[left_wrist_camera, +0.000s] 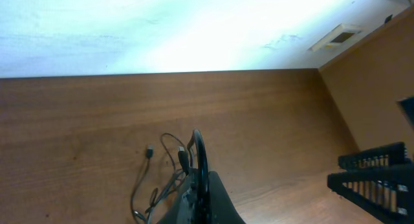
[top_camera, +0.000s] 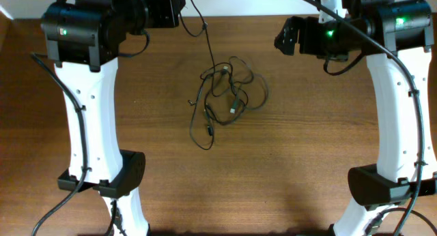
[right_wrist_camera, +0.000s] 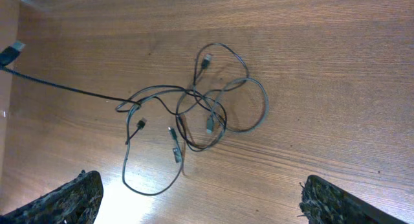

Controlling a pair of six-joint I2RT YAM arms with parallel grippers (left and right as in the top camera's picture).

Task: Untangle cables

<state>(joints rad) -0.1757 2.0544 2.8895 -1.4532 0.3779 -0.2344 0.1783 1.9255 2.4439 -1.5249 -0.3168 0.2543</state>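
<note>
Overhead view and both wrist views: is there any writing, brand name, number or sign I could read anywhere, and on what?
None: no readable text shows in any view.
The cables show no markings.
The robot arms show only green lights, no lettering.
The table shows only wood grain.

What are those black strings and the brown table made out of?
The cables look rubber- or plastic-coated and matte black; they bend into soft loops. The table looks like wood or a wood-look laminate, with brown grain lines and a slight sheen under the light.
</note>
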